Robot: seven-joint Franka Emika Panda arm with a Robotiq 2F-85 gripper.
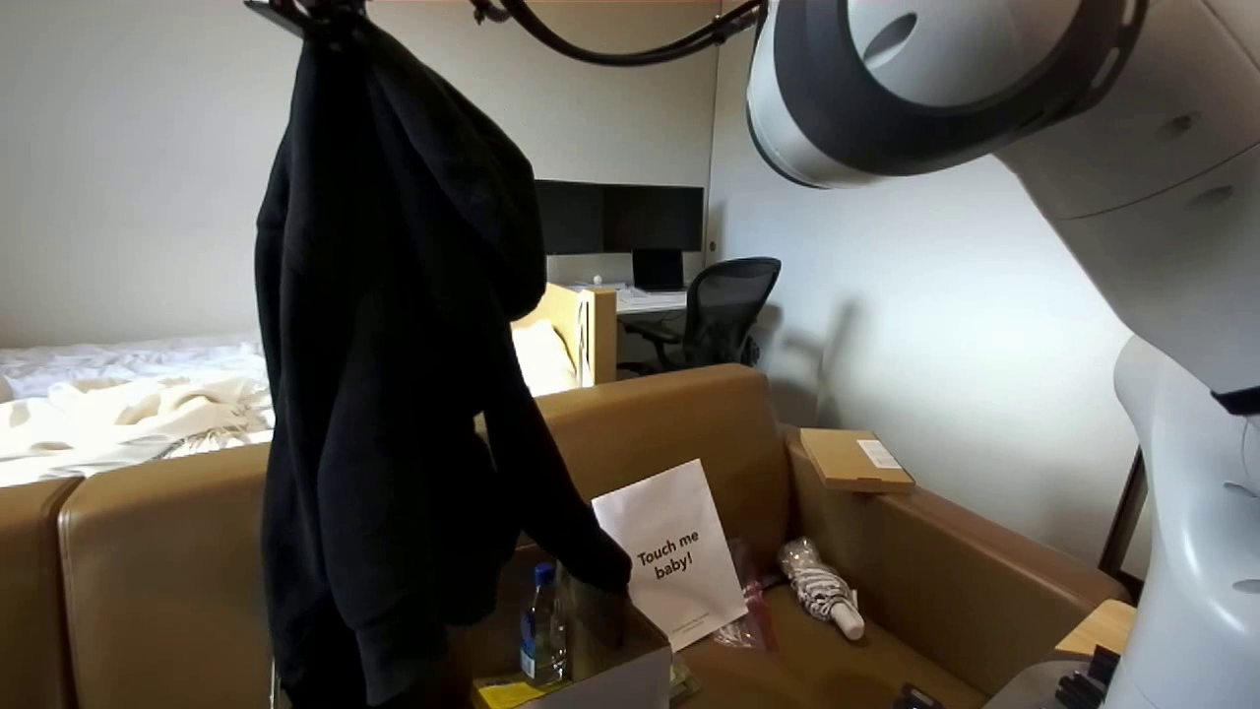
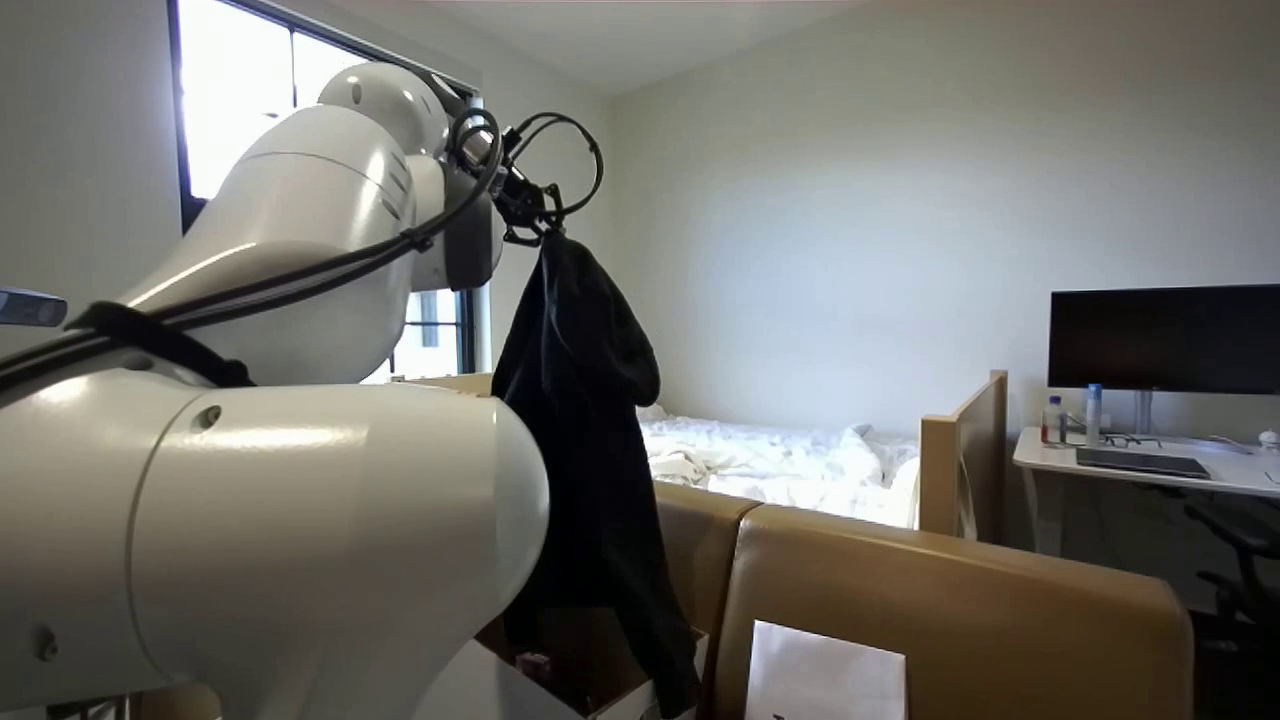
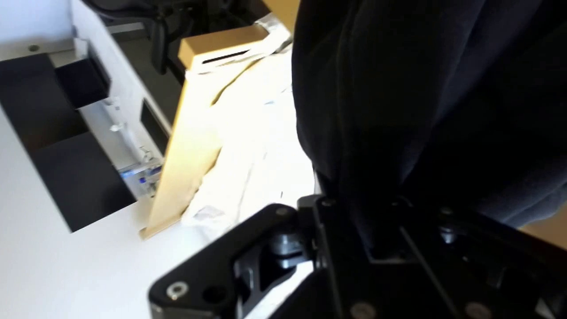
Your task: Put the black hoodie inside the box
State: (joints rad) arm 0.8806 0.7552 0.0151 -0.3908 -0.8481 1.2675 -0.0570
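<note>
The black hoodie (image 1: 384,345) hangs limp and long from my gripper (image 1: 333,18), above the sofa; it also hangs in an exterior view (image 2: 580,420). My gripper (image 2: 546,230) is shut on the hoodie's upper end. In the wrist view, the hoodie (image 3: 398,97) fills the right side, and its cloth is bunched between the fingers of the gripper (image 3: 372,212). An open box (image 1: 620,679), brown inside with a pale wall, stands below the hoodie; it also shows in an exterior view (image 2: 490,690). Cloth and frame edges hide much of it. I cannot tell if it is the task's box.
A blue-capped bottle (image 1: 543,625) stands in that open box. A white sign (image 1: 674,551) leans on the brown sofa (image 1: 679,423). A wrapped umbrella (image 1: 822,591) lies on the seat. A flat carton (image 1: 854,459) rests on the armrest. A bed (image 2: 780,460) is behind.
</note>
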